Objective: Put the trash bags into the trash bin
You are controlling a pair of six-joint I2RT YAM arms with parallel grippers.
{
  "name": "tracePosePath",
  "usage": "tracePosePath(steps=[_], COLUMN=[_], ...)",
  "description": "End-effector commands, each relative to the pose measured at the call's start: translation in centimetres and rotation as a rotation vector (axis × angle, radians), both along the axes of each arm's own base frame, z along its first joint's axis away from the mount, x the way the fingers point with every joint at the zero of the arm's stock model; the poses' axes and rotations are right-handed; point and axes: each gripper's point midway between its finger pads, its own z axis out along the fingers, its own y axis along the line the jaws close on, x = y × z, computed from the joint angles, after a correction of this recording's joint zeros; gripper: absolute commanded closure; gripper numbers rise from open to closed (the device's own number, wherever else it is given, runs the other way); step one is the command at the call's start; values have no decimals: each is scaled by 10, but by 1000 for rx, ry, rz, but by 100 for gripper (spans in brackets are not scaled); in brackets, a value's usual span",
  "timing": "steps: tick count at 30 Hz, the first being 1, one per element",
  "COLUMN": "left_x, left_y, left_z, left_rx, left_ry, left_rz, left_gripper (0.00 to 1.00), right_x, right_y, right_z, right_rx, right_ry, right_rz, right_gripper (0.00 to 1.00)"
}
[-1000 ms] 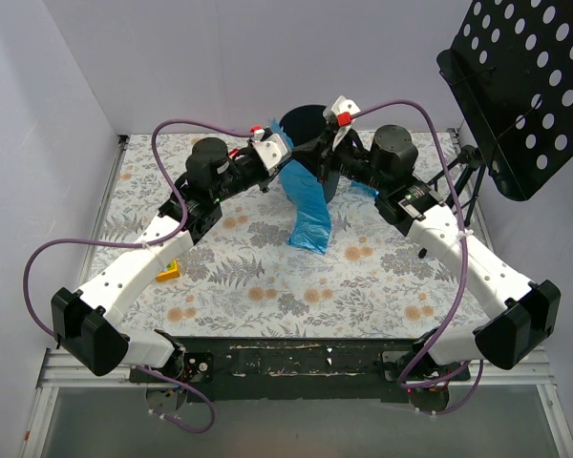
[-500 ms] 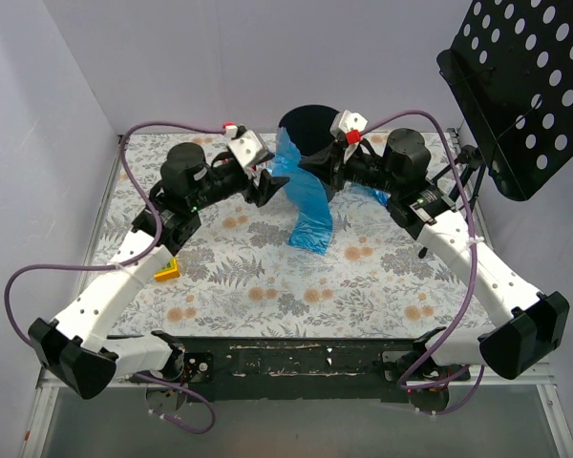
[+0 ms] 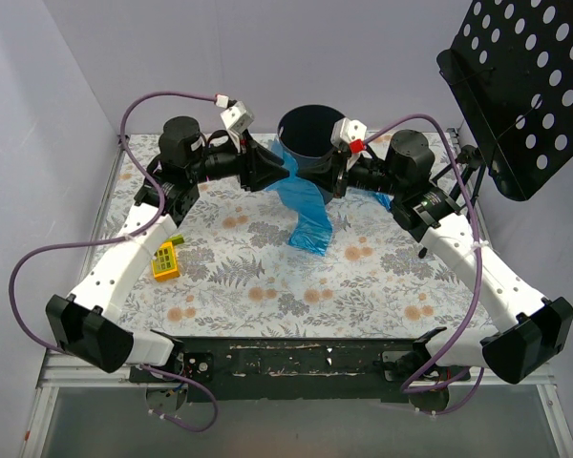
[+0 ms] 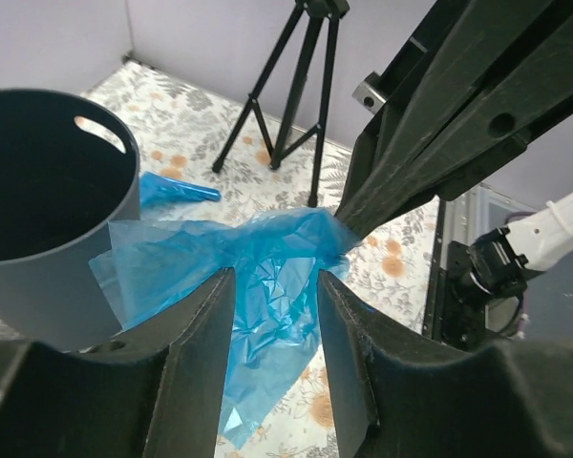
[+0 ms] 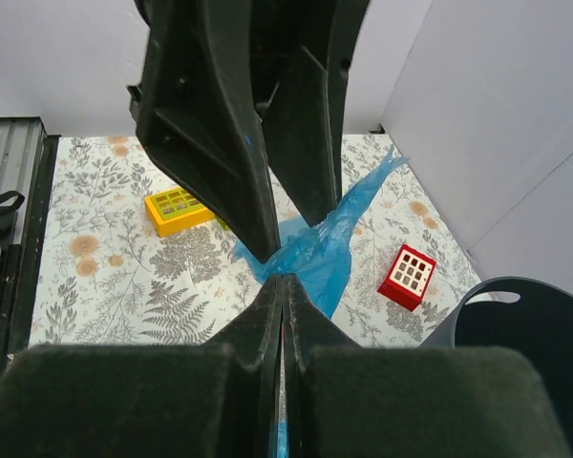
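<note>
Standing with its fingers apart, the left gripper [image 4: 274, 286] holds nothing. The bag [image 3: 310, 224] is right in front of its fingertips. The bin [image 4: 67, 277] is just to the side of them, very close.

The bag is thin blue plastic, all crinkly. Its top is bunched up between the two grippers. One part leans on the outside wall of the bin. A long tail hangs down below the grippers to the table [image 3: 267, 277]. I can see none of it inside the bin.

The right gripper [image 5: 283, 281] is closed tight on the top of the bag, with blue plastic pinched at its tips. The left fingers are just past those tips. A second bag [image 4: 177, 191] lies flat on the table, back under the right arm and beside the bin.

I think the job now is to get this bag over the rim. To do it well, the right gripper should go up first, high enough that the tail clears the rim. Then it should move over the hole, and only then let go. The left gripper could grab the bag lower down and push the tail in, so nothing hangs outside. Both should go slowly near the bin, because a bump could tip it. The plastic may stick to the fingers, so a small shake may help.
</note>
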Motion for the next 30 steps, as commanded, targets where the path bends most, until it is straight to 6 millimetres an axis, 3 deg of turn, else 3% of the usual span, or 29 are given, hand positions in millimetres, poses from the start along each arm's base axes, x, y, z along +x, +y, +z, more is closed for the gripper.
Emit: tracePosePath(steps=[1,12,19,25,30], left_x=[-16,-16,-11,-8,-10], left_y=[-4,-10,-14,-17,-18], left_z=[21,23,19,16,19], left_rx=[-40,-37,-50,-59,-71], left_ry=[-9,-41,-20,2,19], left_rz=[-104,-206,-230,-245,-253], left_gripper=[61,56,59,71,86], right_x=[-5,1,2,1,2], right_y=[0,-1,-1,-1,-1], right_z=[12,8,8,8,3], right_rx=[19,14,15,13,3], right_ry=[-39,-26,-30,-29,-21], right_rz=[22,-8,-7,-7,-12], right_gripper=[99,99,99,99,99])
